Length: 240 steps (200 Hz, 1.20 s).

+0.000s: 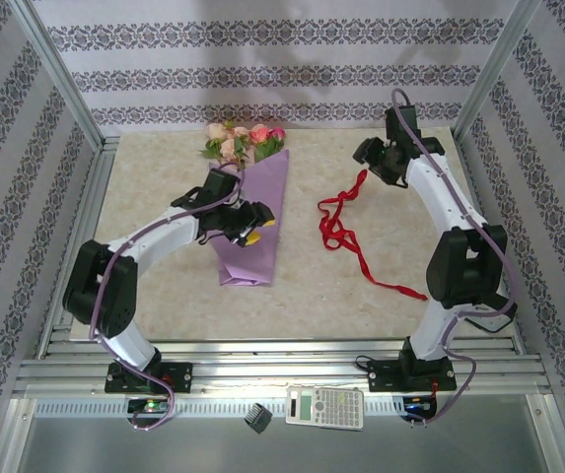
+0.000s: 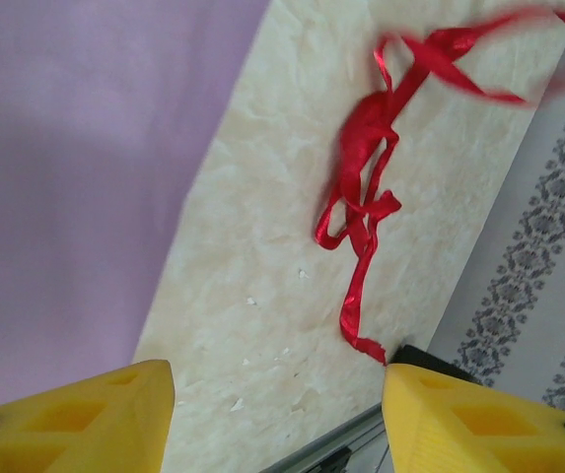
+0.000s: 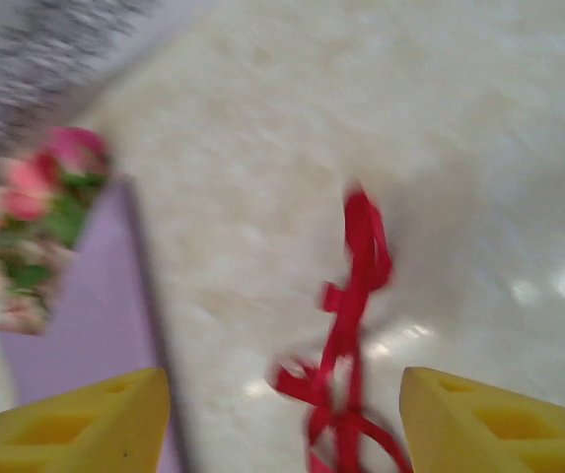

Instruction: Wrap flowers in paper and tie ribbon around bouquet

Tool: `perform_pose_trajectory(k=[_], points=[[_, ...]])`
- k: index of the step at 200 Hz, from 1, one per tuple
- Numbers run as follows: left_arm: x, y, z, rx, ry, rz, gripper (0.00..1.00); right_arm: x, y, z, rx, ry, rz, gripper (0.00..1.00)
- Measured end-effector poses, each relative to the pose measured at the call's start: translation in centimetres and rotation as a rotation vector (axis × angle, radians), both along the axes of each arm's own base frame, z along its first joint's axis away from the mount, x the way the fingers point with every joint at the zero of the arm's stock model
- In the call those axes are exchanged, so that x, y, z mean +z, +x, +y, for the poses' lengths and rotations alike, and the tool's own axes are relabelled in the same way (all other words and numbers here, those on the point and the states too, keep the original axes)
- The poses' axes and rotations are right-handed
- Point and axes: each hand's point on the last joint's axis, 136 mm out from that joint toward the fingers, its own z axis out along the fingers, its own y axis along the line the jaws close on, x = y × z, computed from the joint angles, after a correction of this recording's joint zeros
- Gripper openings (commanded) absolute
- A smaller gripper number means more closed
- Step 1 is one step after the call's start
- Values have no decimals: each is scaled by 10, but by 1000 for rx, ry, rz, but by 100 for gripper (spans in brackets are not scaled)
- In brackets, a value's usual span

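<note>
The bouquet lies on the marble table top: flowers (image 1: 243,141) stick out of the far end of a long cone of purple paper (image 1: 257,212). My left gripper (image 1: 250,229) hovers over the cone's right edge, open, with bare table between its yellow fingers (image 2: 114,414); the paper (image 2: 65,177) sits to its left. The red ribbon (image 1: 336,225) lies loose and curly to the right of the cone, one tail trailing toward the near right. My right gripper (image 1: 365,163) is above the ribbon's far end, open. Blurred ribbon (image 3: 351,296) shows below its jaws, flowers (image 3: 35,217) at left.
Patterned walls and aluminium frame posts (image 1: 55,79) enclose the table on three sides. A metal rail (image 1: 282,370) runs along the near edge by the arm bases. A calculator (image 1: 324,406) and a small black object (image 1: 255,417) lie in front of it.
</note>
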Motion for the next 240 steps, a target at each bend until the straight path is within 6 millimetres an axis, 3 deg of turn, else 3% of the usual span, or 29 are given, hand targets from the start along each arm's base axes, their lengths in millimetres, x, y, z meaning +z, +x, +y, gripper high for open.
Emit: perform_pose_trajectory(k=[24,50,88,105,141,155,170,199,219,240], points=[[-9,-6,-28,-80,13,14,58,-19,-37,-10,-13,-44,91,60],[-31,-16,-62,-170,39,49,57,-44,-99,-9,6,-68,180,45],[-60,-23,-108,-282,79,80,56,-120,-184,9,116,-128,403,43],[-64,-19,-123,-307,81,74,56,-142,-206,9,157,-166,490,43],[-62,-11,-134,-319,76,50,55,-168,-211,2,202,-246,570,42],[-61,-10,-134,-320,75,47,55,-176,-211,1,226,-267,588,27],[-61,-11,-134,-319,77,49,55,-182,-208,1,243,-276,610,0],[-63,-16,-120,-299,92,60,55,-177,-199,5,246,-270,594,0],[-55,-17,-102,-264,96,56,56,-155,-186,9,218,-248,510,0],[-33,-7,-78,-203,73,22,56,-99,-159,23,195,-192,321,0]])
